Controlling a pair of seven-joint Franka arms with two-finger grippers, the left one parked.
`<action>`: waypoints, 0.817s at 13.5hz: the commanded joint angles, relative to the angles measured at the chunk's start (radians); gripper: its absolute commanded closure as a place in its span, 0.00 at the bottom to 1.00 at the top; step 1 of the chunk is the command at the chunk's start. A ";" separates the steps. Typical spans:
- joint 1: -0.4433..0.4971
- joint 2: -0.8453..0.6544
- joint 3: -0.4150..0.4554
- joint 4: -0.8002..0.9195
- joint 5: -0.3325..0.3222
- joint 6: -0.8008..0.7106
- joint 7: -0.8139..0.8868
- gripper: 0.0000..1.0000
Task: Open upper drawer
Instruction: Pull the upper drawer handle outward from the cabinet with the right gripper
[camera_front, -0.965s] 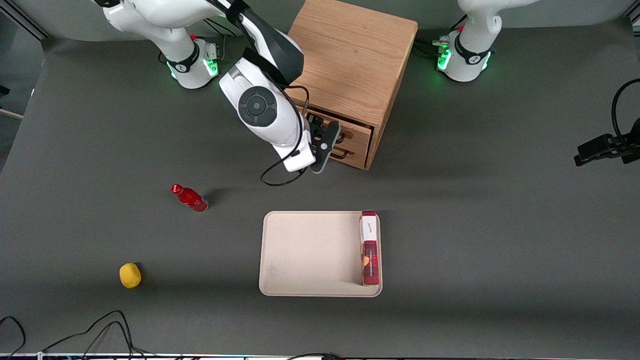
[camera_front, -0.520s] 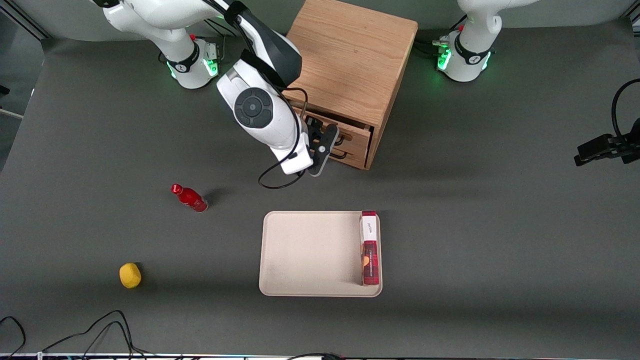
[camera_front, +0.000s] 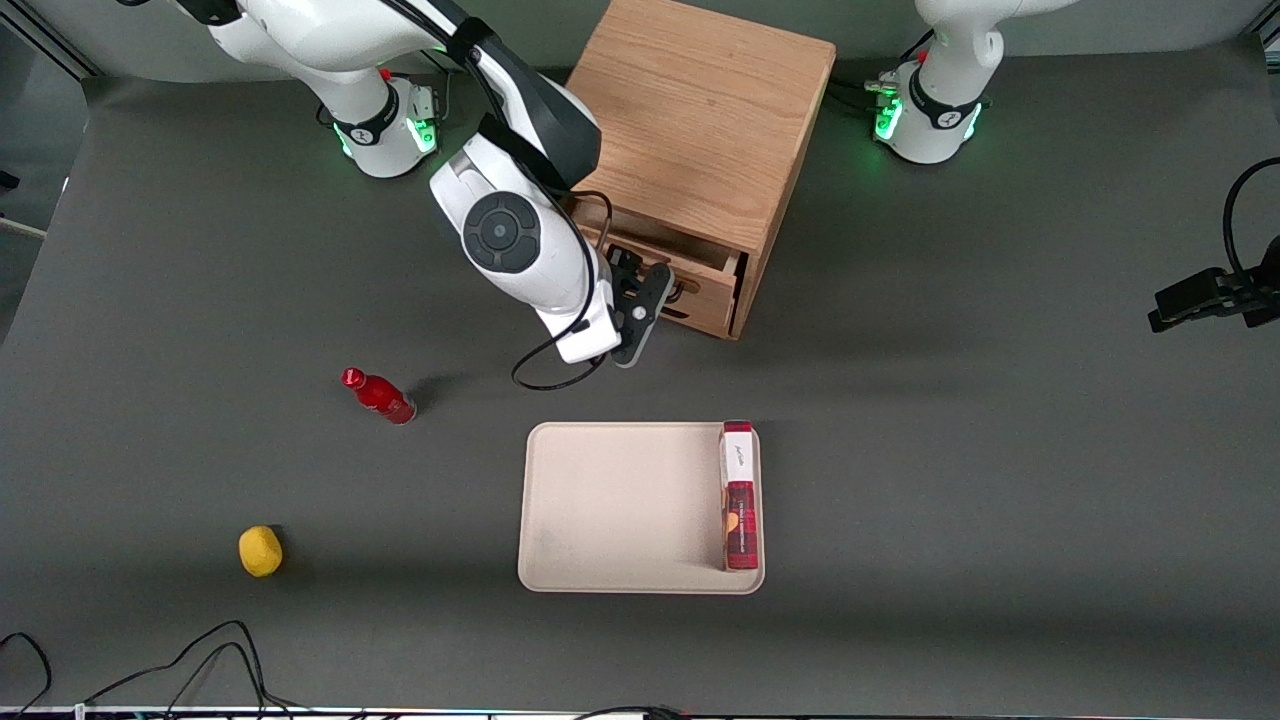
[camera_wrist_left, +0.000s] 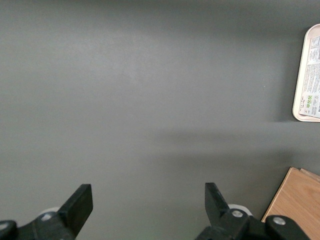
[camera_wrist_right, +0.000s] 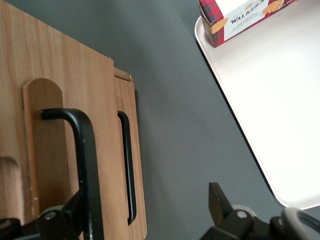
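Gripper (camera_front: 655, 290) sits at the upper drawer (camera_front: 700, 278) front, jaws spread w/ one finger (camera_wrist_right: 67, 220) hooked at its black handle (camera_wrist_right: 80, 160) (drawer slightly out of the cabinet (camera_front: 700, 120)), farther from camera than tray (camera_front: 620, 505).

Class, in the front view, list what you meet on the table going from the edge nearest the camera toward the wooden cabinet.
Yellow fruit → beige tray with the red box → red bottle → the hand at the upper drawer, which is pulled partly out → cabinet.
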 joint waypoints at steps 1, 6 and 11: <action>-0.018 0.019 0.006 0.030 -0.014 -0.002 -0.028 0.00; -0.027 0.028 0.006 0.033 -0.015 -0.002 -0.062 0.00; -0.044 0.051 0.006 0.060 -0.025 -0.002 -0.103 0.00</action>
